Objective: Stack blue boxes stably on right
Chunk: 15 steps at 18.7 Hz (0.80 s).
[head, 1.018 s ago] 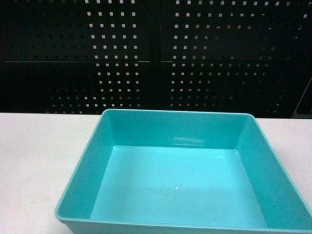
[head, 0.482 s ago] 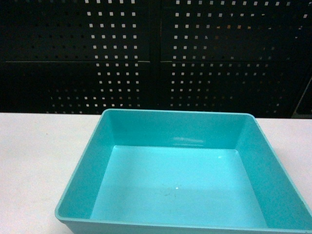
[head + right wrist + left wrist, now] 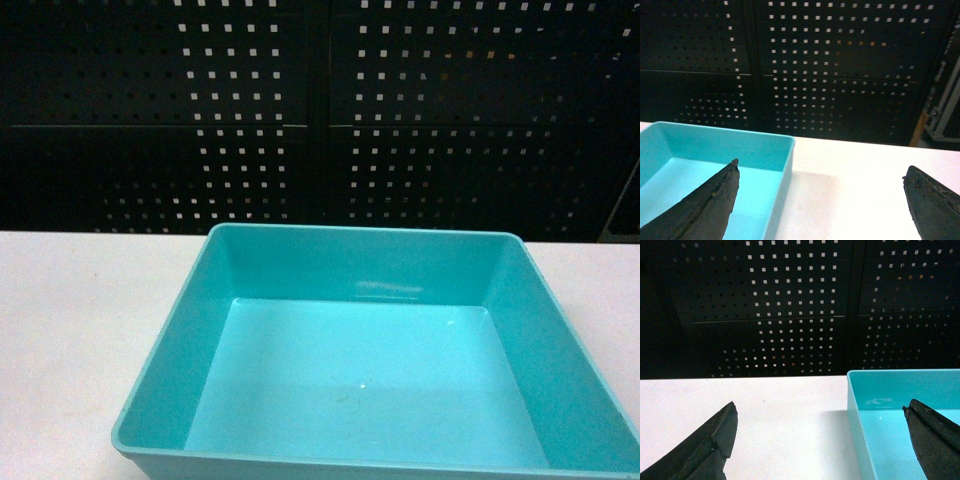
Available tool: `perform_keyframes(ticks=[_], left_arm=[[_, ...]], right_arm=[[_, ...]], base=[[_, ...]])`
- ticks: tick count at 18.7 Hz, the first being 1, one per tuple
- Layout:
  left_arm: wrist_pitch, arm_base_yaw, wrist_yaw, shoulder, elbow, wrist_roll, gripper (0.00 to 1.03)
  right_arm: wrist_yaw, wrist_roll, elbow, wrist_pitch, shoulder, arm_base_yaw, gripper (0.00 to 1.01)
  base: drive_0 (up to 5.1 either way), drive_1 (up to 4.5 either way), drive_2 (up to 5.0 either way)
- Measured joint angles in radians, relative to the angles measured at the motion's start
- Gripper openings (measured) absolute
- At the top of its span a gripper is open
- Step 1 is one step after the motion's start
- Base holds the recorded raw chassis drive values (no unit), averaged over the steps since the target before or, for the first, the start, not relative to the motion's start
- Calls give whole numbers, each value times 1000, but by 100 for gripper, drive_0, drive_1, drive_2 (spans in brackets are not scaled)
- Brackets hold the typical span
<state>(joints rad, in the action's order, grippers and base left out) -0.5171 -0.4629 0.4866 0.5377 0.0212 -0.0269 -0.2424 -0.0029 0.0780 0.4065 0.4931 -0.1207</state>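
One light turquoise blue box (image 3: pixel 175 345) sits empty on the white table (image 3: pixel 70 330), filling the lower middle of the head view. Neither gripper shows in the head view. In the left wrist view my left gripper (image 3: pixel 820 407) is open; its left finger shows against bare table, its right finger against the blue box (image 3: pixel 900 387), but the jaws point level, short of the box and above it. The right wrist view shows my right gripper (image 3: pixel 821 167) open and pointing level in the same way, short of the blue box (image 3: pixel 715 145), holding nothing.
A black perforated panel wall (image 3: pixel 320 110) stands just behind the table's far edge. White table surface (image 3: pixel 865 170) extends to the right of the box and also to its left (image 3: pixel 765 410). A metal-edged case (image 3: pixel 945 110) stands off the table's far right.
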Motion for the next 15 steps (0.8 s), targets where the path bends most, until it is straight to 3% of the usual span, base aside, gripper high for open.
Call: perform_keyframes(ticks=[3,7,11,15], left_arm=[[-66,56,-63,198,81,-9,98],[-82,145,-204,463,255,-7,98],[-20,151,-284,663,431,2,98],[77,148,-298,810,546,28,98]], right_arm=[[11,15,121,62,252,69,98],[40,4,234,118,500,127,98],[59,-31,372,89,694,196,98],[87,-73,497,61,833,256,98]], base=[[0,0,0],[0,0,0],[0,0,0],[0,0,0]])
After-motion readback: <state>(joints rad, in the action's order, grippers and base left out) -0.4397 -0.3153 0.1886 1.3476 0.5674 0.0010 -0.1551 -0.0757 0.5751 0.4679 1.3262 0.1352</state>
